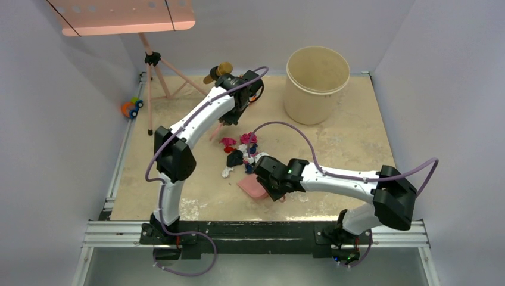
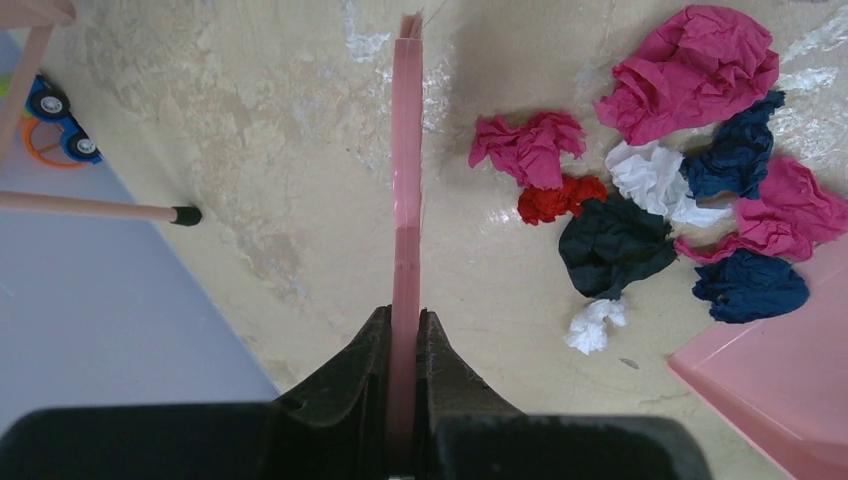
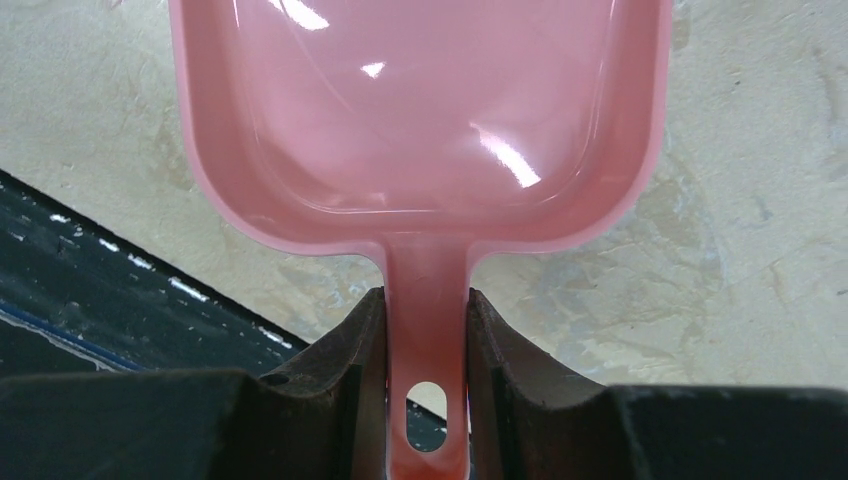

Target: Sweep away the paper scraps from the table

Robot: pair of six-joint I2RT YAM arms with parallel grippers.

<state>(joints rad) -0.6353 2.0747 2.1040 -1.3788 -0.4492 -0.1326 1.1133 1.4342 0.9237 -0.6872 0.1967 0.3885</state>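
Note:
The paper scraps (image 1: 241, 152) lie in a loose pile mid-table (image 1: 357, 137); pink, navy, white and red wads (image 2: 640, 190) show in the left wrist view. My left gripper (image 1: 230, 117) (image 2: 405, 318) hangs just behind and left of the pile, shut on a pink brush (image 2: 406, 150) seen edge-on. My right gripper (image 1: 269, 179) (image 3: 425, 295) is shut on the handle of a pink dustpan (image 1: 251, 187) (image 3: 420, 110). The pan lies on the table just in front of the pile, and its corner (image 2: 790, 390) shows in the left wrist view. Its tray holds nothing.
A tall beige bucket (image 1: 317, 83) stands at the back right. Wooden tripod legs (image 1: 156, 77) (image 2: 100, 208) stand at the back left, with a bright toy (image 1: 131, 107) (image 2: 50, 115) beyond the table's left edge. The metal frame (image 1: 256, 229) runs along the near edge.

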